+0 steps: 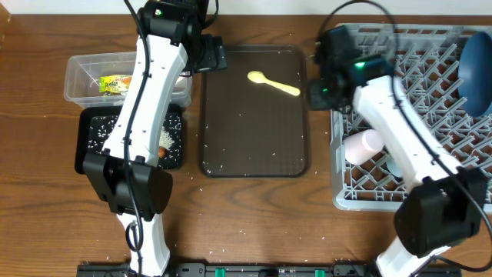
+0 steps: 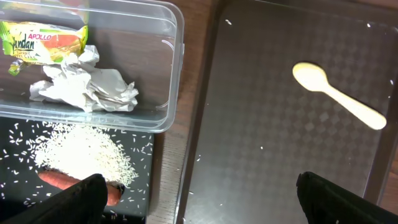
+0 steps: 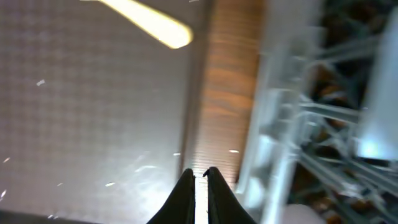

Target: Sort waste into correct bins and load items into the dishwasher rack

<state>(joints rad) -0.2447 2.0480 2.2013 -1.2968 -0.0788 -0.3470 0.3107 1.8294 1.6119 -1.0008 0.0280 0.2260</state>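
Overhead: yellow spoon (image 1: 273, 82) on the serving tray (image 1: 231, 146), axis ten-to-four o'clock, handle end nearest my right gripper (image 1: 319, 94); left wrist: my left gripper (image 2: 208, 199) gapes empty, spoon at three o'clock; right wrist: fingers (image 3: 186, 193) pinched together, empty, handle at eleven o'clock.

Pale yellow spoon (image 1: 274, 83), dark brown diamond-patterned tray (image 1: 254, 135), grey rack (image 1: 419, 69), yellow-green printed wrapper (image 1: 115, 84)

One spoon (image 1: 273, 81), one plate (image 1: 477, 73), one rack (image 1: 369, 201).

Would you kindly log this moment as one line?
left gripper: open, empty | right gripper: shut, empty | yellow spoon: on brown tray | wrapper, paper: in clear tub | rice, sausage: in black tray
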